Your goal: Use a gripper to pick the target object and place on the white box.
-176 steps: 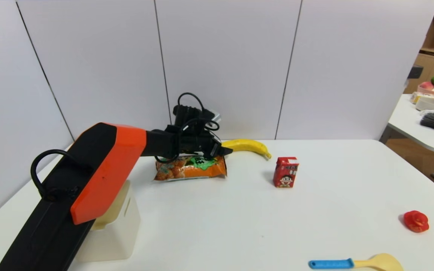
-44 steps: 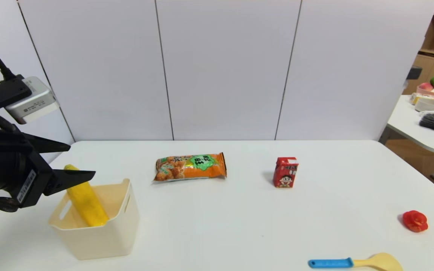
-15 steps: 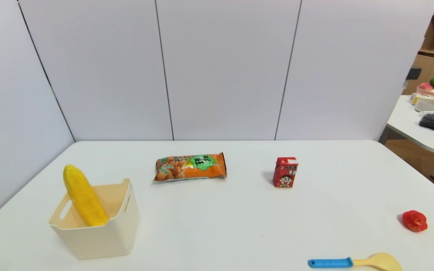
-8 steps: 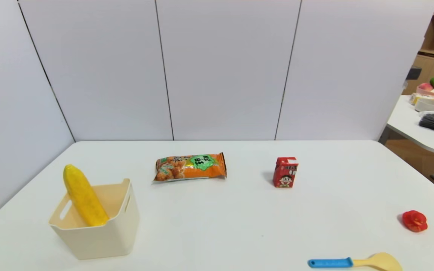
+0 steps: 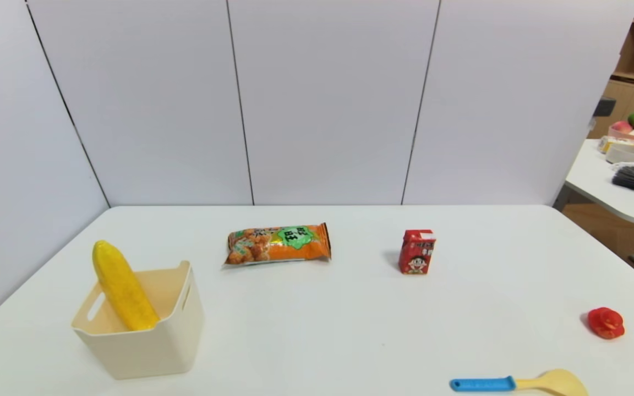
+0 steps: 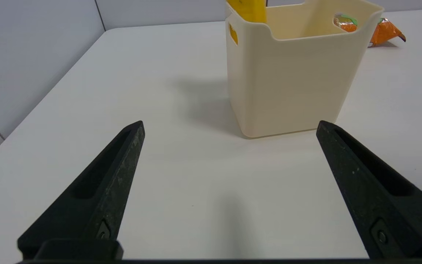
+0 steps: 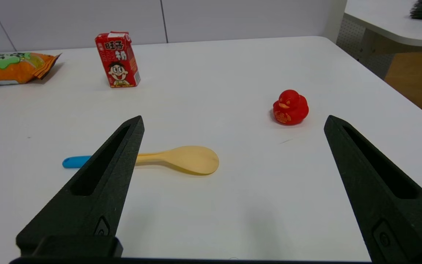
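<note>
A: Where is the banana [image 5: 121,287]?

B: It stands tilted inside the white box [image 5: 146,352] at the near left of the table [image 5: 350,330], its lower end down in the box and its upper end poking above the far left rim.

A: Is either gripper holding it?

B: No. The left gripper [image 6: 229,126] hangs low over the table just near of the box, fingers spread wide and empty. The right gripper [image 7: 233,123] is parked at the near right, also wide open and empty, above a spoon [image 7: 174,160], with a red duck [image 7: 290,107] beyond it.

A: So what is left?

B: Nothing that I can judge; the placing looks done. The snack bag [image 5: 277,244] and the drink carton [image 5: 417,252] sit untouched farther back
</note>
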Tool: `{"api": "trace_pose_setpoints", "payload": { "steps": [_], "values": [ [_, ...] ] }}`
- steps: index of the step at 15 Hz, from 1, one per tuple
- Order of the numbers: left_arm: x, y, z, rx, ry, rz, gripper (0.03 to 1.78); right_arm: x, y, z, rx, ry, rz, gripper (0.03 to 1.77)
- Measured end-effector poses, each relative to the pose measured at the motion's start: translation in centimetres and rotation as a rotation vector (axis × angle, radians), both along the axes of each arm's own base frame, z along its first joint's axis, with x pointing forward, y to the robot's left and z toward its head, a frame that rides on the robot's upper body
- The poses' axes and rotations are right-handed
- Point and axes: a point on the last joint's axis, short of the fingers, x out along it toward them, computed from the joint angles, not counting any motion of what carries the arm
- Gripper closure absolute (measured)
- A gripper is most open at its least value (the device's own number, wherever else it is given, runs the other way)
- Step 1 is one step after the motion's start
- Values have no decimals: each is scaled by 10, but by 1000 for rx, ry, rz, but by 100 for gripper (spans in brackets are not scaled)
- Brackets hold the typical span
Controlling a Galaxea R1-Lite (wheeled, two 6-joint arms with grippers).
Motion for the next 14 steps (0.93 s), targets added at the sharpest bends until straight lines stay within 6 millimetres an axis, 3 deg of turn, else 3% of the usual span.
{"api": "trace_pose_setpoints", "payload": {
  "steps": [14],
  "values": [
    [0, 1, 0, -52, -4, 33, 12, 0, 0, 0, -42, 0, 5, 10]
  ]
}}
